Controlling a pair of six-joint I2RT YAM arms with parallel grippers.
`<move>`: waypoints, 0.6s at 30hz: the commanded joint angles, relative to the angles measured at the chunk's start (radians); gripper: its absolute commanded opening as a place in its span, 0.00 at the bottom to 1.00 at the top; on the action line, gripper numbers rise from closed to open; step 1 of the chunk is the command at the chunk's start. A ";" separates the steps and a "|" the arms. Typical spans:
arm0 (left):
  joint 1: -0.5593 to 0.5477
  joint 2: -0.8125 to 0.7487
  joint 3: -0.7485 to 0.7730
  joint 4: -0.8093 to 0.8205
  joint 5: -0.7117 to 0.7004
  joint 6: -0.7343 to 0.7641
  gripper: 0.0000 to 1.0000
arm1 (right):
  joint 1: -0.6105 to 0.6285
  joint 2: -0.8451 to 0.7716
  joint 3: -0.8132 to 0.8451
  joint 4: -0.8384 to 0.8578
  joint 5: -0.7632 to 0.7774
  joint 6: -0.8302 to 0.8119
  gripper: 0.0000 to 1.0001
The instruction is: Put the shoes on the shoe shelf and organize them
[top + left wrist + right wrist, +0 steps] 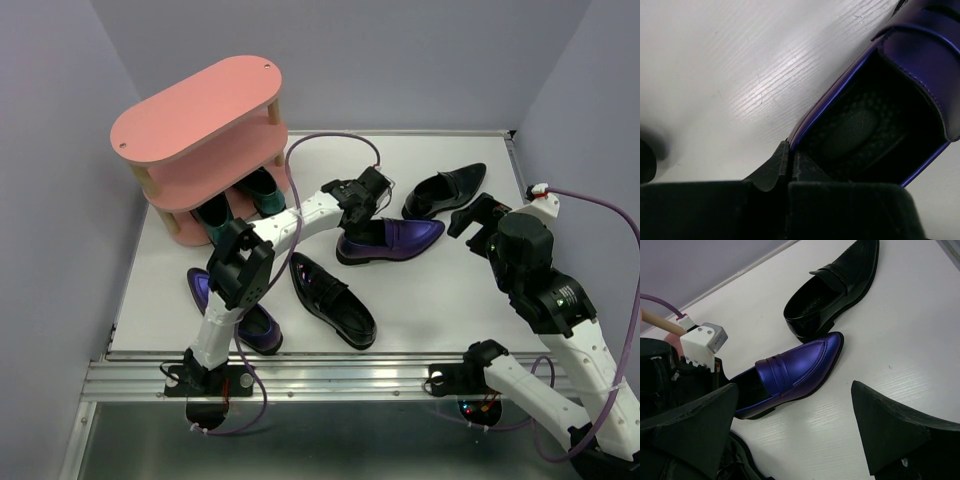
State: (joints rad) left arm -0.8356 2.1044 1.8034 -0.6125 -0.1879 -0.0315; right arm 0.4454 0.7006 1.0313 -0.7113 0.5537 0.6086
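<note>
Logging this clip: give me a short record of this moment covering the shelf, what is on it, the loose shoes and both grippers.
shelf: pink shoe shelf, far left, top board bare
on shelf: green shoes, a pair on the bottom tier
left gripper: closed on the heel rim of the purple loafer, mid-scene
right gripper: open, holding nothing, near the far black loafer
loose shoes: second purple loafer by the left arm's base; near black loafer beside it
shoes not yet shelved: four

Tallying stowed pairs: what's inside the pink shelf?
Two teal shoes on the shoe shelf's bottom board, partly showing. Their far ends and most of the middle tier are covered by the boards above.
</note>
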 commanded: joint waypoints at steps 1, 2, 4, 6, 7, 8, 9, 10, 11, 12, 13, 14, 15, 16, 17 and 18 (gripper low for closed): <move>0.044 -0.093 -0.009 0.014 -0.001 -0.065 0.00 | -0.007 -0.007 0.024 0.013 0.032 -0.010 1.00; 0.055 -0.112 -0.024 0.023 -0.001 -0.079 0.00 | -0.007 -0.007 0.024 0.013 0.032 -0.012 1.00; 0.076 -0.167 -0.079 0.048 0.001 -0.108 0.00 | -0.007 -0.010 0.024 0.013 0.034 -0.012 1.00; 0.115 -0.213 -0.122 0.066 -0.001 -0.165 0.00 | -0.007 -0.013 0.021 0.013 0.035 -0.010 1.00; 0.125 -0.213 -0.133 0.066 -0.004 -0.186 0.00 | -0.007 -0.013 0.021 0.013 0.035 -0.010 1.00; 0.150 -0.236 -0.142 0.071 -0.007 -0.229 0.00 | -0.007 -0.013 0.018 0.015 0.034 -0.007 1.00; 0.161 -0.247 -0.153 0.076 -0.007 -0.248 0.00 | -0.007 -0.013 0.016 0.015 0.032 -0.007 1.00; 0.168 -0.263 -0.171 0.089 -0.010 -0.264 0.00 | -0.007 -0.012 0.015 0.015 0.031 -0.006 1.00; 0.173 -0.268 -0.174 0.092 -0.018 -0.284 0.00 | -0.007 -0.012 0.015 0.015 0.031 -0.006 1.00; 0.174 -0.271 -0.176 0.092 -0.025 -0.301 0.00 | -0.007 -0.010 0.015 0.016 0.029 -0.004 1.00; 0.174 -0.270 -0.171 0.085 -0.044 -0.330 0.00 | -0.007 -0.012 0.015 0.015 0.028 -0.003 1.00; 0.176 -0.268 -0.165 0.079 -0.059 -0.352 0.00 | -0.007 -0.012 0.015 0.015 0.028 -0.003 1.00; 0.176 -0.265 -0.164 0.076 -0.073 -0.372 0.00 | -0.007 -0.013 0.016 0.016 0.026 -0.001 1.00; 0.176 -0.261 -0.161 0.077 -0.087 -0.413 0.00 | -0.007 -0.013 0.018 0.015 0.023 -0.001 1.00; 0.176 -0.259 -0.161 0.080 -0.093 -0.441 0.00 | -0.007 -0.013 0.018 0.015 0.020 -0.001 1.00; 0.176 -0.256 -0.161 0.088 -0.094 -0.456 0.00 | -0.007 -0.010 0.018 0.015 0.018 -0.003 1.00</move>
State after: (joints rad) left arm -0.6403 1.9285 1.6146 -0.6071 -0.2489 -0.3431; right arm 0.4454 0.6998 1.0313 -0.7113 0.5606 0.6067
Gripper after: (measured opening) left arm 0.075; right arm 0.998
